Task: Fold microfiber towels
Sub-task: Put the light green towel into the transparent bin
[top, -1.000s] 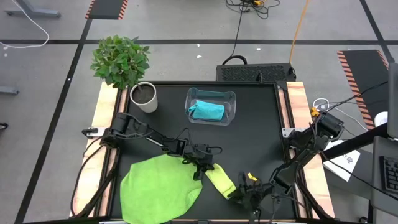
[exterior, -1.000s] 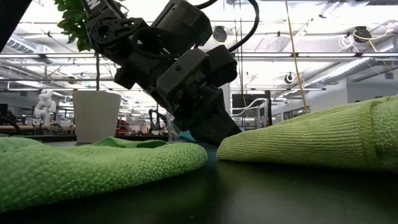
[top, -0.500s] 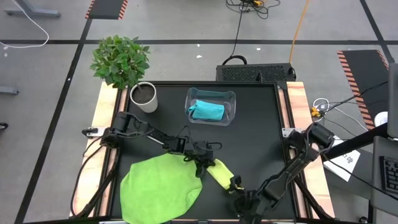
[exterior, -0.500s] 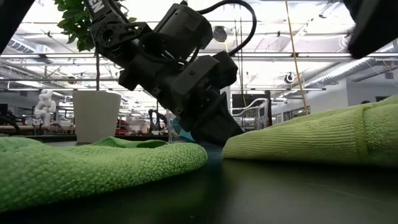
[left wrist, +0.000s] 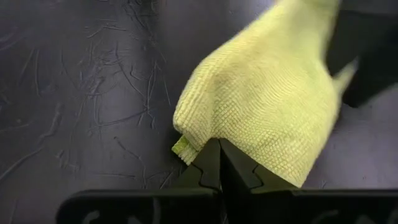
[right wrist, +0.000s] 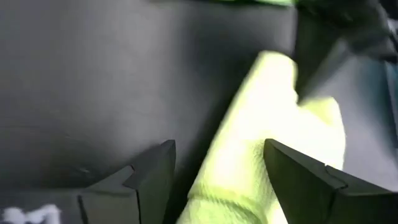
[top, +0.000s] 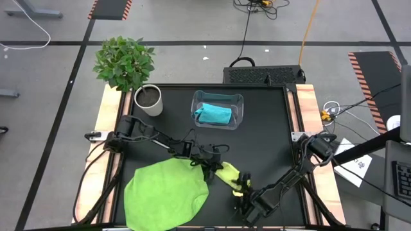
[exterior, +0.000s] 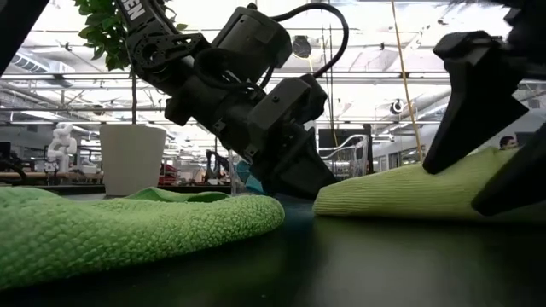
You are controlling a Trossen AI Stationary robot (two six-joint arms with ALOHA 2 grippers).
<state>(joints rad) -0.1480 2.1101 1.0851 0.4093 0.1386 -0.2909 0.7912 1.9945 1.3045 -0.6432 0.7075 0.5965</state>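
Observation:
A pale yellow-green towel (top: 228, 175) lies as a short folded strip on the black table (top: 270, 141), beside a spread bright green towel (top: 166, 196). My left gripper (top: 211, 171) is shut at the strip's far end, low over the table in the low view (exterior: 294, 183). My right gripper (top: 241, 189) comes from the near right edge, open. Its fingers stand on either side of the strip's near end (right wrist: 249, 162). A turquoise towel (top: 213, 114) rests crumpled inside a clear bin (top: 239, 102). My left gripper pinches the pale towel's far end at a folded corner (left wrist: 196, 140) between its two shut fingers. The fingers slant down from the table's left. The towel lies on the table beyond them, slack. My right gripper: I cannot tell whether its open fingers (right wrist: 295, 177) touch the cloth.
A white pot (top: 149, 100) with a leafy plant (top: 124, 62) stands at the far left corner. The clear bin sits at the far middle. Bare black table lies to the right of the towels. A wooden rim (top: 308, 109) runs along the right edge.
My right gripper has gone from the table's near edge toward the far left, up to the pale towel's near end, and has tipped down. In the low view it has come into the picture over the cloth. The strip now lies shorter, its near end drawn toward my left gripper.

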